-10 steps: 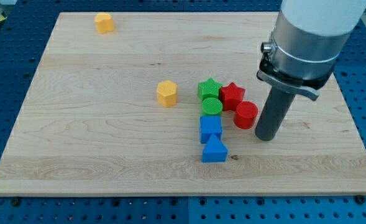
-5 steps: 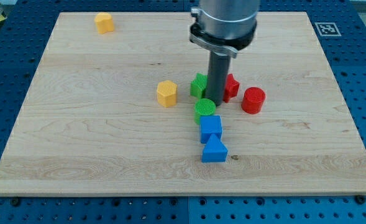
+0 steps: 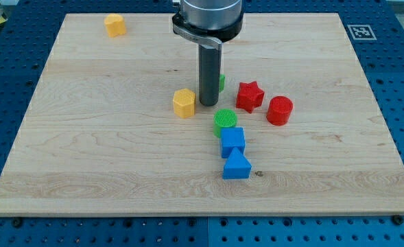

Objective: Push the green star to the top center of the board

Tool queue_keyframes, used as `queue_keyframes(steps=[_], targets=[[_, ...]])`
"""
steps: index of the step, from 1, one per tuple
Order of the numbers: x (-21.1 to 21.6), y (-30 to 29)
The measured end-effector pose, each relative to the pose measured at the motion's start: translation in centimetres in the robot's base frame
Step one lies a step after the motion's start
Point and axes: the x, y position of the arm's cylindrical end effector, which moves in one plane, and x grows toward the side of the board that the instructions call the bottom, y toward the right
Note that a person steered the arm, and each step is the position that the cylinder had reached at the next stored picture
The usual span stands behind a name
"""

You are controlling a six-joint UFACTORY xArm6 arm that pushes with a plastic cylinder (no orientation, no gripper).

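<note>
The green star [image 3: 221, 82] is almost hidden behind my rod; only a green sliver shows at the rod's right edge, near the board's middle. My tip [image 3: 208, 103] rests on the board just in front of it, between the yellow block [image 3: 184, 102] at its left and the green cylinder [image 3: 226, 121] at its lower right. The red star [image 3: 250, 96] lies to the right of the tip.
A red cylinder [image 3: 279, 110] lies right of the red star. A blue cube [image 3: 232, 141] and a blue triangle [image 3: 236, 165] sit below the green cylinder. A second yellow block [image 3: 115, 25] is at the board's top left. The wooden board [image 3: 85, 158] ends in blue table.
My rod has moved left across the cluster, from right of the red cylinder to beside the yellow block. The green star shifted up and left behind it; the red blocks shifted slightly.
</note>
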Motion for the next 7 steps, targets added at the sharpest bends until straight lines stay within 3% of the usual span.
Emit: queue_keyframes(steps=[5,6,7], targets=[[-9.3,-0.1],[-10.3,-0.1],[-7.3,1.1]])
